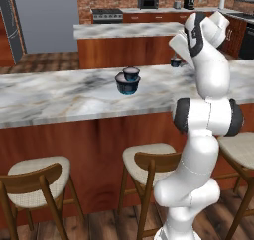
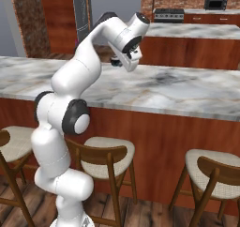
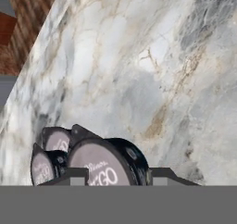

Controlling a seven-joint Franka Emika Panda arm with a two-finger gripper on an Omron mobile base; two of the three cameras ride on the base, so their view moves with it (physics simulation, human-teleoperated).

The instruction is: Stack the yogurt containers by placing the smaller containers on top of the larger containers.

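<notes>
Three yogurt tubs on the marble counter [image 1: 59, 92], one stacked on the widest. Closest in the hand view: the near tub [image 3: 104, 165], pale grey lid facing the lens, lettering ending in "GO", dark rim around it. Sitting right between the fingertips of the gripper [image 3: 116, 174], one dark fingertip [image 3: 69, 176] overlapping its edge at 9 o'clock and the other just beside its rim at 3 o'clock. Jaws partway apart around it, close on both sides; clamped or merely flanking, cannot tell.

From the left base view, the same near tub [image 1: 175, 62] peeking out at 9 o'clock of the white arm [image 1: 203, 80], close to the far edge of the counter, partly hidden by the wrist. Resting on the marble or raised off it, cannot tell.

Out at 8 o'clock from it, well apart: the widest tub [image 1: 127, 85], upright, blue lower part glowing, broad grey top. Sitting on top of it, the second tub [image 1: 131, 73], narrower, upright. In the hand view, that pair appears at 9 o'clock of the near tub, lids overlapping.

Further out: wooden stools [image 1: 149, 157] along the counter front, a second marble island [image 1: 124, 30] behind, a microwave [image 1: 148, 2] at 12 o'clock against the brick wall.
</notes>
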